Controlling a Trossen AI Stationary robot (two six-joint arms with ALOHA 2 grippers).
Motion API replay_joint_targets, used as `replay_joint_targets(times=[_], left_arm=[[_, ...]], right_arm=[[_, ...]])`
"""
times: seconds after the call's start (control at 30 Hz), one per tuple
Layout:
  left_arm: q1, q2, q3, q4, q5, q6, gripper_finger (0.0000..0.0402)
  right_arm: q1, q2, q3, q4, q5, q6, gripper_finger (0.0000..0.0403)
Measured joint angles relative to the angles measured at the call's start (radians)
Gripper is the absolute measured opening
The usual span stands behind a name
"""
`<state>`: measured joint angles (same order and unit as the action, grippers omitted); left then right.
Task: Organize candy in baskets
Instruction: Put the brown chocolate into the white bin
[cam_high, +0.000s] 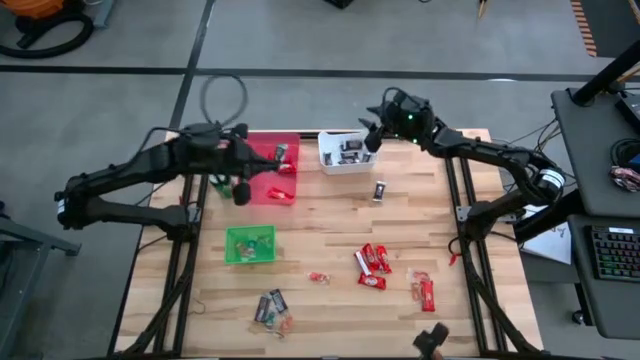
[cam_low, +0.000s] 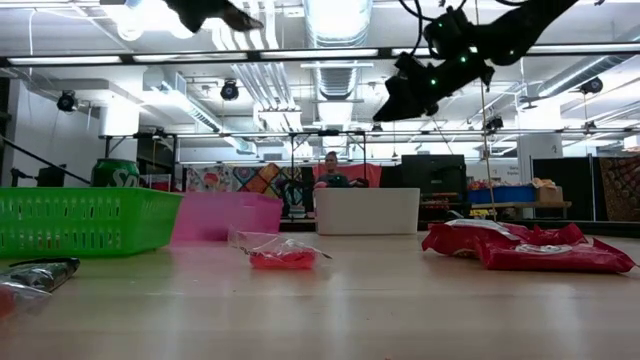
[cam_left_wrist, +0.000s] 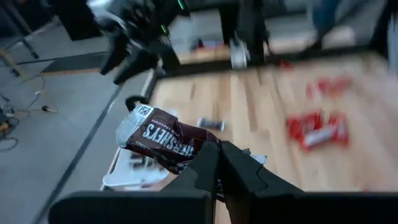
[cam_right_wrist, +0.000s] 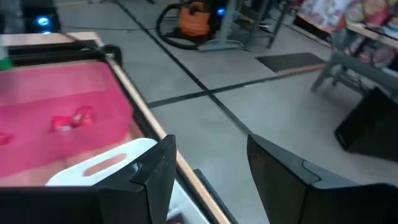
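My left gripper (cam_left_wrist: 219, 149) is shut on a dark brown Hershey's candy bar (cam_left_wrist: 163, 142), high over the long red basket (cam_high: 270, 170). My right gripper (cam_right_wrist: 208, 168) stands open with nothing between its fingers, above the far side of the white basket (cam_high: 345, 152), which holds dark mini bars. The green basket (cam_high: 250, 245) sits near the left and holds some candy. Red-wrapped bars (cam_high: 372, 265) lie loose on the table at the near right, and a dark mini bar (cam_high: 379, 190) lies in the middle. My left gripper pinches one end of the Hershey's bar (cam_left_wrist: 198, 163) between its two fingers. The fingers come from the table's left, slanting a little down. The rest of the bar sticks out beyond the fingertips, tilted, lifted clear of table and baskets.
A mixed pile of sweets (cam_high: 272, 305) lies near the front edge, a small red sweet (cam_high: 318, 277) is beside it, and another red bar (cam_high: 425, 290) lies at the right. A green soda can (cam_low: 115, 172) stands behind the green basket. A person sits beyond the table.
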<state>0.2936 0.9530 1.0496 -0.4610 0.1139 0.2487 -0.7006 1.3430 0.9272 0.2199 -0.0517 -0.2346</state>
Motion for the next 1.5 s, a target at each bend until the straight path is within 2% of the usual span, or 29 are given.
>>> replay_joint_targets(times=[0.13, 0.3, 0.4, 0.57, 0.8, 1.0, 1.13, 1.2, 1.5], left_arm=[[0.003, -0.076, 0.000, 0.038, -0.032, -0.212, 0.0000], [0.004, -0.110, 0.001, 0.092, -0.229, -0.514, 0.0000], [0.003, -0.078, 0.001, 0.163, -0.266, -0.639, 0.0000], [0.023, 0.040, 0.001, 0.315, -0.270, -0.678, 0.0000], [0.087, 0.122, 0.016, 0.312, -0.270, -0.719, 0.0000], [0.128, 0.121, 0.016, 0.227, -0.246, -0.849, 0.0000], [0.149, 0.160, 0.017, 0.251, -0.239, -0.879, 0.0000], [0.165, 0.204, 0.017, 0.266, -0.204, -0.878, 0.0000], [0.266, 0.432, 0.016, 0.556, 0.031, -0.841, 0.0000]], right_arm=[[-0.060, 0.000, 0.000, 0.005, -0.001, 0.087, 0.0187], [-0.120, 0.000, 0.000, -0.022, 0.000, 0.323, 0.0179], [-0.146, 0.000, 0.000, -0.067, -0.001, 0.408, 0.0173], [-0.164, 0.000, 0.000, -0.091, -0.005, 0.452, 0.0165], [-0.163, 0.000, 0.000, -0.100, -0.007, 0.459, 0.0149], [-0.178, 0.002, 0.000, -0.112, 0.028, 0.444, 0.0133], [-0.194, 0.002, 0.000, -0.112, 0.029, 0.443, 0.0123], [-0.200, 0.002, 0.000, -0.111, 0.029, 0.427, 0.0118], [-0.207, 0.002, 0.000, -0.111, 0.028, 0.367, 0.0102]])
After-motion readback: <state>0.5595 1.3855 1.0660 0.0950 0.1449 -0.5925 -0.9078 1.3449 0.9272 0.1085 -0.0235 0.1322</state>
